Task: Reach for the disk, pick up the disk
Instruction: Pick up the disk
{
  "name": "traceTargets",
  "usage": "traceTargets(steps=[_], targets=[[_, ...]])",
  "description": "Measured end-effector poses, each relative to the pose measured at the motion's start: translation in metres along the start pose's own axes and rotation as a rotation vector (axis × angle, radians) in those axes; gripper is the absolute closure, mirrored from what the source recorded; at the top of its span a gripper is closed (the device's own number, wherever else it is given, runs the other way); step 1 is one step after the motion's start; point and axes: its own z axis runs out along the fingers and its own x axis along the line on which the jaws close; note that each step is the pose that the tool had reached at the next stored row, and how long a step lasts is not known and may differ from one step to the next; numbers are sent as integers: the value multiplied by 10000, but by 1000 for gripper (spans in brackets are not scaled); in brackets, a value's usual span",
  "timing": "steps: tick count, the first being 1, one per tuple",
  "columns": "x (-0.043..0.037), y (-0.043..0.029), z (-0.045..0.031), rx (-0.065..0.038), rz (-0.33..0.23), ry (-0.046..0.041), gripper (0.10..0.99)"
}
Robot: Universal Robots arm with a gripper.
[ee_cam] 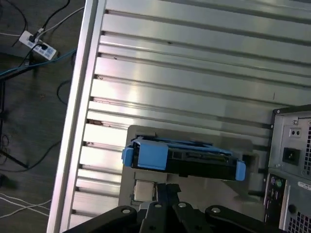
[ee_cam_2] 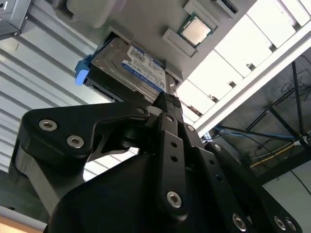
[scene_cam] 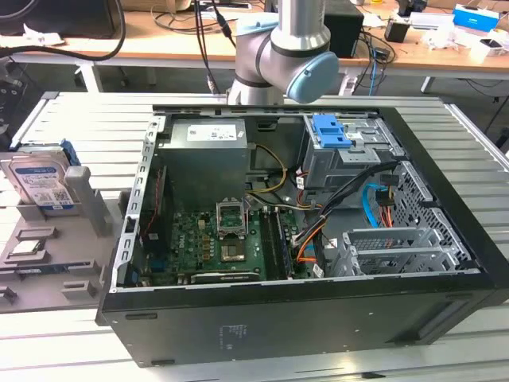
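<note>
Tool (ee_cam_2: 166, 99): closed on nothing, its black links meeting at one tip in both wrist views; it is aimed toward the disk and does not touch it
Disk (scene_cam: 38, 181): stands on edge in a grey holder at the exterior view's left, outside the case; the white-and-blue label faces the exterior camera, and the blue bracket runs along its edges
Disk in the wrist views: the second wrist view shows the label face and one blue bracket end; the first wrist view shows it edge-on, with blue at both ends
Holder (scene_cam: 89, 208): grey plastic, lying on the worktop just beside the case's side wall
Chip (scene_cam: 28, 247): small and square, lying flat in a recess of the holder near the disk
Case (scene_cam: 318, 322): black, lying on its side with the panel off; board, cables and silver drive cages are exposed
Latch (scene_cam: 330, 131): blue, on top of a silver cage inside the case, well apart from the disk
Arm (scene_cam: 294, 48): grey and blue joint behind the case's far edge
Worktop (scene_cam: 79, 119): ribbed aluminium slats that carry the case and holder
</note>
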Motion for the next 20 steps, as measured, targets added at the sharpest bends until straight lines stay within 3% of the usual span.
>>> traceTargets(steps=[8, 10, 17, 20], targets=[[0, 0, 0, 1, -1698, 65, 980], [0, 0, 0, 2, -2417, 92, 980], [0, 0, 0, 2, -3561, 137, 980], [0, 0, 0, 2, -4345, 166, 980]])
